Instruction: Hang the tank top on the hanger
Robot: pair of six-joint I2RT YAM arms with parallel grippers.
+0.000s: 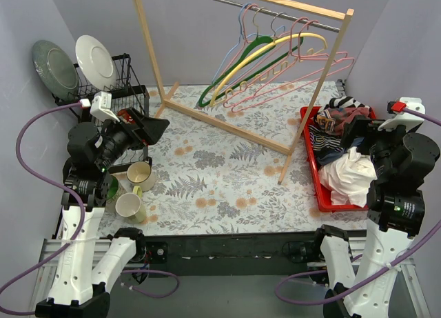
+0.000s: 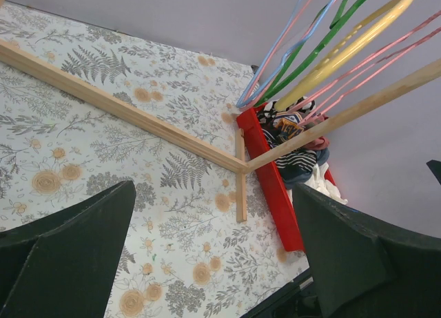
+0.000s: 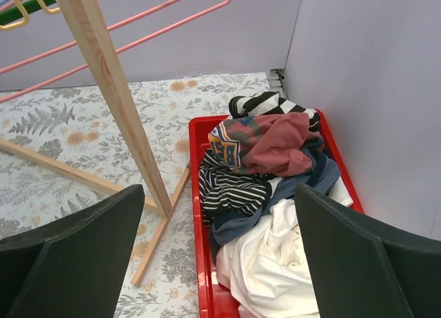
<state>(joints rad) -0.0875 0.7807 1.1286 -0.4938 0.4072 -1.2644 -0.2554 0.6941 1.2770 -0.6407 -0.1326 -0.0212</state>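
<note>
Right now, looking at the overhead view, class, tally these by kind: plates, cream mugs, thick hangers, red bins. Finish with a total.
Plates: 2
Cream mugs: 2
Thick hangers: 2
Red bin: 1
Total: 7

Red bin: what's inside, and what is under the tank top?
The red bin holds a pile: tank top uppermost, over a striped garment and a blue-grey garment, white cloth at the near end. Anything deeper is covered.

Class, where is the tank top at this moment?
Right wrist view: the tank top lies crumpled in the red bin on the right side, atop the striped garment.
</note>
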